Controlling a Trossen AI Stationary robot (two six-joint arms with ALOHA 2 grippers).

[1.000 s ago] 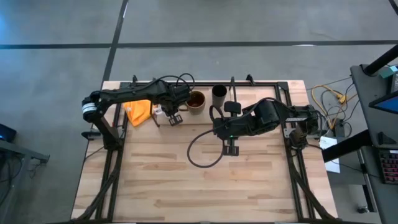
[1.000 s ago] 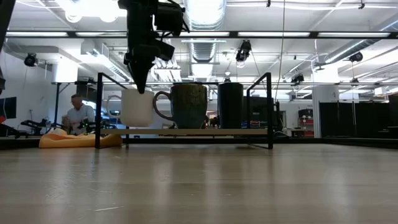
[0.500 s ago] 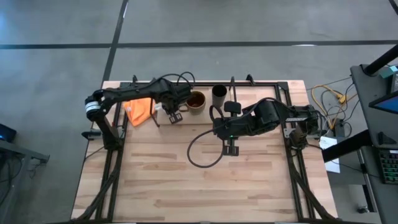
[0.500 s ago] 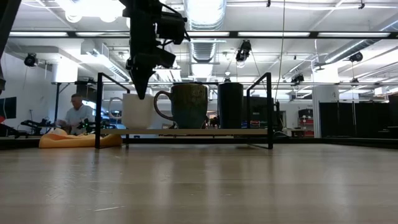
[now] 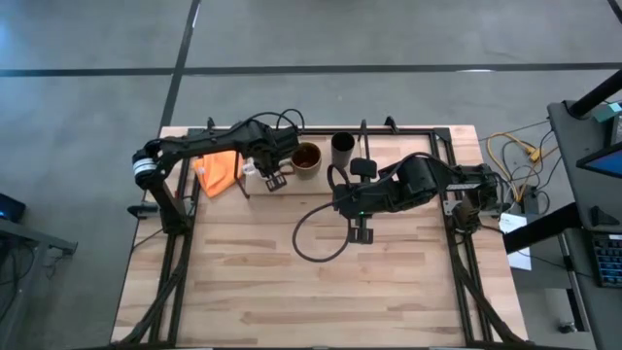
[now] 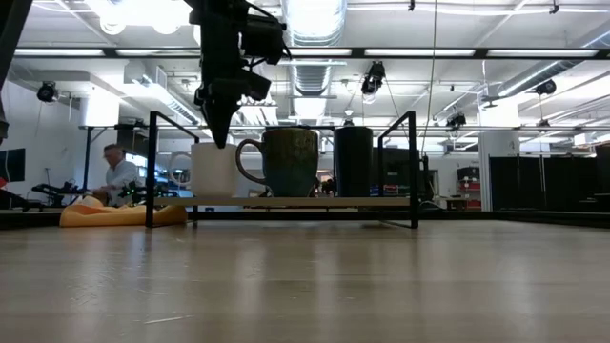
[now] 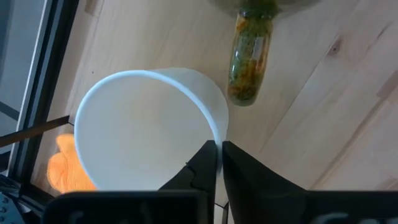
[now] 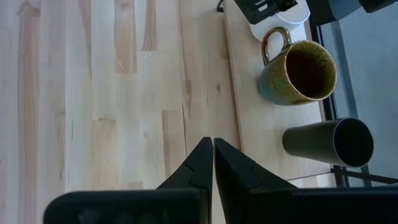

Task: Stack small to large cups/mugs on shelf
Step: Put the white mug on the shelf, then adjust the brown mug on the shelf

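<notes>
The white mug stands upright on the light wooden shelf at its left end, also seen in the low view. My left gripper is shut on it from above. The brown mug stands next to it on its base, its handle turned toward the white mug. The black cup stands on the shelf right of the brown mug. My right gripper is shut and empty above the middle of the table. My left gripper pinches the white mug's rim on the side facing the brown mug, one finger inside the mug and one outside. The fingers come from above, pointing down. The mug is upright, and its base seems to rest on the shelf board.
An orange cloth lies on the table left of the shelf. A black cable loop hangs from my right arm above the tabletop. Thin black rods frame the shelf. A person sits in the room behind.
My left gripper has gone down a little with the white mug and toward the brown mug. The mug was lifted just above the board; it now stands upright on the shelf. The gripper stays shut on its rim.
</notes>
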